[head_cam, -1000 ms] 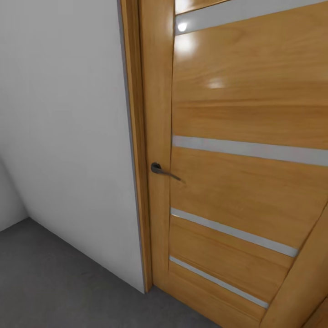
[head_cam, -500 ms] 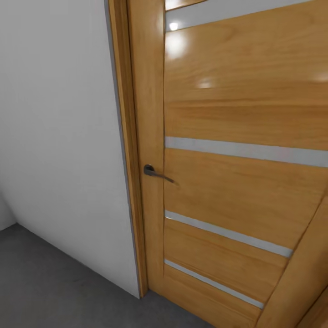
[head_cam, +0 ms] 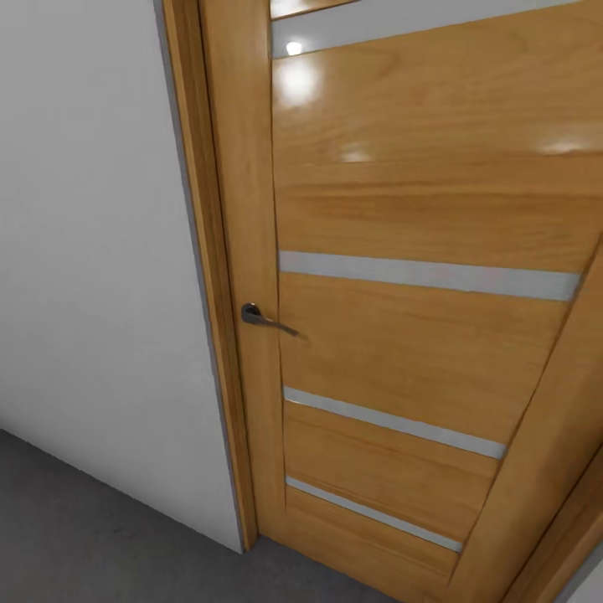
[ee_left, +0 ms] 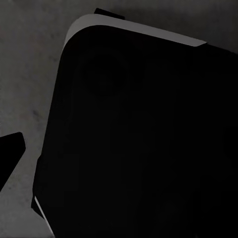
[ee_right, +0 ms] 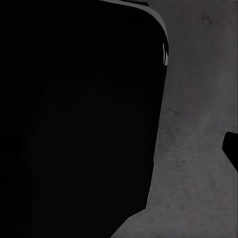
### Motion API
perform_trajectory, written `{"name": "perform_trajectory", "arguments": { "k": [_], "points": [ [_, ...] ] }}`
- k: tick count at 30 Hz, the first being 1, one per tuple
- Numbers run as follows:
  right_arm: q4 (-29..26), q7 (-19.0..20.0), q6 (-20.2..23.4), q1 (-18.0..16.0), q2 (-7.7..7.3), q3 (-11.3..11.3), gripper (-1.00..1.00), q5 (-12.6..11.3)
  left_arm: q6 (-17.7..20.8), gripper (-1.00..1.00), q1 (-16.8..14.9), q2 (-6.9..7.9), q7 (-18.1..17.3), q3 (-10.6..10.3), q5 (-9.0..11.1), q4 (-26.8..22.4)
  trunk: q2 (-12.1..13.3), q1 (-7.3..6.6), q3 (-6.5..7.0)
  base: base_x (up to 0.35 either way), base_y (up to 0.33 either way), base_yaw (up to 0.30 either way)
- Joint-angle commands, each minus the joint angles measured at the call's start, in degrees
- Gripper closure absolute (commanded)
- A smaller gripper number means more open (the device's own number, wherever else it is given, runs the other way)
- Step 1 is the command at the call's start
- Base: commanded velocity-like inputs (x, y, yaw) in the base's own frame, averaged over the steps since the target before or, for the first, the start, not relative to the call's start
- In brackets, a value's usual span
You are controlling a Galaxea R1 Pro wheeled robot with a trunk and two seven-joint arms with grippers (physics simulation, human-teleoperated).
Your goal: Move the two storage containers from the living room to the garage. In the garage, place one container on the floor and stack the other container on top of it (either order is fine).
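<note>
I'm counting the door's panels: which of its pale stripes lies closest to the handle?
The second stripe from the top, the one just above the handle; the two lower stripes sit well beneath it, the top one far above.

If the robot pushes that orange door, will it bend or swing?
The door looks like stiff, glossy wood, so it probably won't bend. It sits shut in its frame, so a push alone may not swing it. The shiny face may be slippery; the handle offers better purchase.

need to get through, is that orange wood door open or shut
Shut, it seems: the orange-wood door with pale stripes sits flush in its frame, with no gap at the handle.
</note>
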Motion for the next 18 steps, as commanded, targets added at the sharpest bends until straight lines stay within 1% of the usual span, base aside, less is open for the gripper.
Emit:
{"name": "perform_trajectory", "arguments": {
  "k": [1,14,17,18],
  "points": [
    [0.00,-0.01,-0.14,-0.01,-0.03,0.39,-1.00,0.10,-0.03,-1.00,0.00,0.00,0.03,0.00,0.29,-0.04,-0.03,0.00,-0.05,0.000,0.000,-0.006],
    [-0.02,0.06,0.10,-0.01,0.31,0.53,-1.00,0.15,-0.03,-1.00,0.00,0.02,-0.02,0.08,0.39,-0.05,-0.03,0.00,-0.05,0.000,0.000,-0.001],
    [-0.02,-0.03,-0.11,-0.01,0.32,0.43,-1.00,-0.01,-0.03,-1.00,0.00,0.02,-0.06,0.12,0.55,-0.04,-0.03,0.00,-0.05,-0.223,0.215,0.000],
    [-0.02,-0.01,-0.15,-0.01,0.38,0.27,-1.00,-0.09,-0.03,-1.00,0.00,0.02,-0.06,0.12,0.52,-0.03,-0.03,0.00,-0.05,-0.074,0.075,-0.159]
  ]
}}
